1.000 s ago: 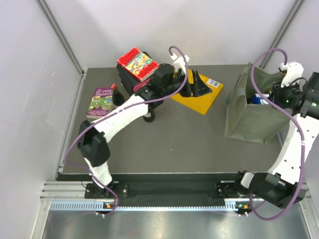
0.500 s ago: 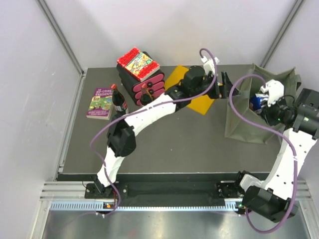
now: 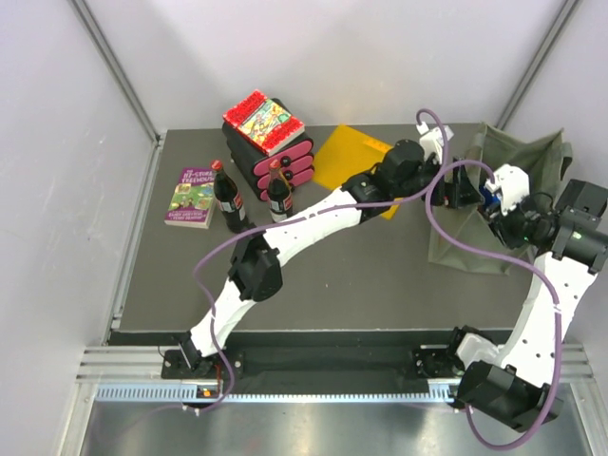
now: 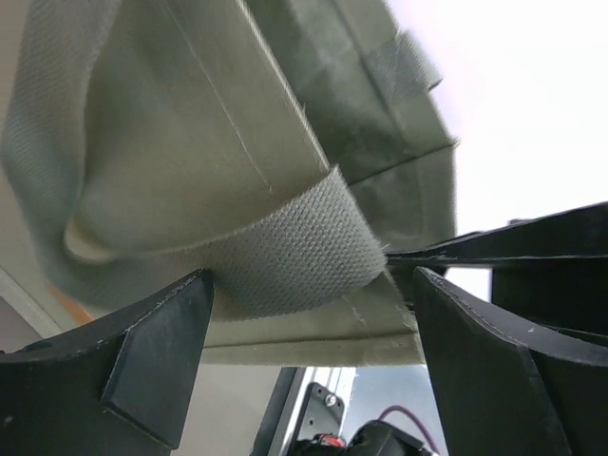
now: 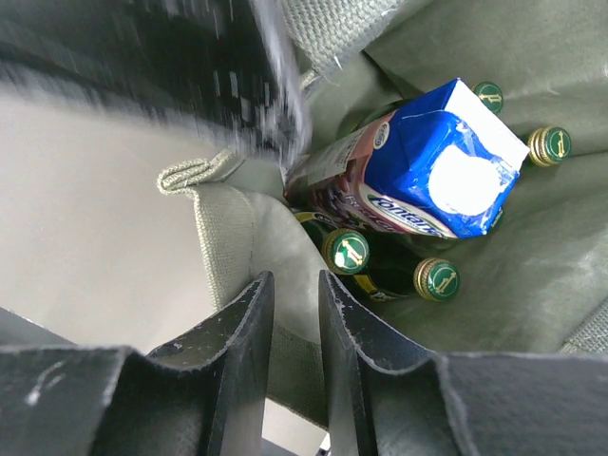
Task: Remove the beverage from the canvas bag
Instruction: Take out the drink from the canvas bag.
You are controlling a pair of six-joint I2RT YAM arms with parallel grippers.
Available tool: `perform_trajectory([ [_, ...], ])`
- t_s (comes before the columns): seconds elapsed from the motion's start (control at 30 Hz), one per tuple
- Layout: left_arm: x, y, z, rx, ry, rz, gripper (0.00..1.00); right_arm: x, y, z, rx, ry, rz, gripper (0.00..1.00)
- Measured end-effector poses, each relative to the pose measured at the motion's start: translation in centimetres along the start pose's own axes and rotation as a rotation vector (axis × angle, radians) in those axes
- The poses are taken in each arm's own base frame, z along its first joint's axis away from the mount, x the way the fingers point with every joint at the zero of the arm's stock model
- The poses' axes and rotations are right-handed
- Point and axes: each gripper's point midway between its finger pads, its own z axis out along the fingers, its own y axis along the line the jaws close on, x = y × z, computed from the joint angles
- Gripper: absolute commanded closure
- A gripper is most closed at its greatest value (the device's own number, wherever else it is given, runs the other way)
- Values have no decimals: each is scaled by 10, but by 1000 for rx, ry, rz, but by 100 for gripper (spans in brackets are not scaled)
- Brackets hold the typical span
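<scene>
At the counter's (image 3: 361, 275) left side a purple book (image 3: 193, 197) lies flat. Just right of it stand a cola (image 3: 228, 201) and a second cola (image 3: 278, 198), both upright and red-capped, near each other but apart. The second is just in front of a black and pink stack (image 3: 302, 157) with a red book (image 3: 267, 122) on top. Right of the stack a yellow folder (image 3: 344, 157) lies flat. The left arm (image 3: 313, 214) reaches from the near left corner across the counter, over the folder's right corner, to the left side of the bag (image 3: 475, 242). The left jaws are released and stand wide. In the wrist view their fingers (image 4: 152, 361) flank the bag's woven strap (image 4: 294, 256), which loops across the gap between them; whether the tips touch it cannot be told. The bag stands at the counter's right side, mouth open upward, sides slumped. The beverages are inside it: a blue and pink carton (image 5: 418, 171) leans among green bottles (image 5: 347, 252), with four caps showing around it, all low in the bag. The right arm (image 3: 551, 304) rises from the near right corner and bends over the bag's right side. The right jaws are open to a narrow slit over the bag. Cloth shows through the gap between the fingers (image 5: 237, 361), and the tips point down into the bag just left of the carton.
</scene>
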Motion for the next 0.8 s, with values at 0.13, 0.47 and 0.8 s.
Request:
perform_trajectory([
  [0.13,10,-2,5,-16,14,28,37,2,3,1,-10,2,11,71],
  [0.47,11,-16,3,22,30,80,100,-5,-4,5,-10,-20,150,63],
  [0.8,15,-2,2,24,42,96,100,-55,-71,-13,110,-94,386,44],
])
